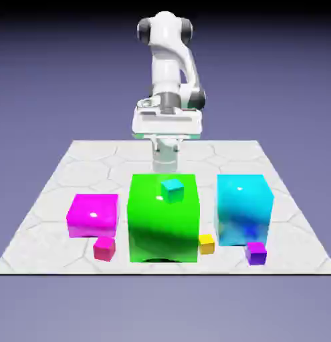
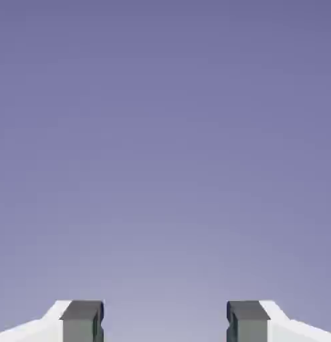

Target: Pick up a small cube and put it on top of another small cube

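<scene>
purple is the small cube point(image 1: 256, 254), and it sits on the bench point(image 1: 44, 250) just before the big cyan block point(image 1: 243, 208). my hand point(image 2: 165, 322) is open and empty; i should approach from above, keeping the fingers away from that block.

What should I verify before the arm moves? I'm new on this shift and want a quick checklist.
1. Pincer open: ok, its tips stand wide apart.
2. Pincer empty: ok, only backdrop shows between the tips.
3. Small purple cube in sight: ok, it sits in front of the big cyan block.
4. Pincer lined up over the purple cube: not ok, it is far back, near the base.
5. Which small cube to stack on: cannot tell, several candidates show.
</scene>
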Controlling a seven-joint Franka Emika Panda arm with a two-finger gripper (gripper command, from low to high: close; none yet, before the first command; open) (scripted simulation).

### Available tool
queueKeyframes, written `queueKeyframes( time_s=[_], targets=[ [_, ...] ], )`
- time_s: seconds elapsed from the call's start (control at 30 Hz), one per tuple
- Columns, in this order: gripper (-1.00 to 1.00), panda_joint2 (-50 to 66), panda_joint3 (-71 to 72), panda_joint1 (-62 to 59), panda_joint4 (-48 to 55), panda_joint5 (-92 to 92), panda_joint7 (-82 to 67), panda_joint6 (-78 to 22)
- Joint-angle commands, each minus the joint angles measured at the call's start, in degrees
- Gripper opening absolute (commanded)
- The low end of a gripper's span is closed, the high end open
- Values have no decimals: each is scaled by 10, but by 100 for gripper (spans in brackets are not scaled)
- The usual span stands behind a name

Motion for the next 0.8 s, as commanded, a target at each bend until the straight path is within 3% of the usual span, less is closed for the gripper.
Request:
queueKeyframes(
  time_s=[0.0, 0.77],
  targets=[
    [0, 21, 9, -2, 15, -9, 14, -14],
    [0, 498, 246, -49, 363, -209, 318, -338]
  ],
)
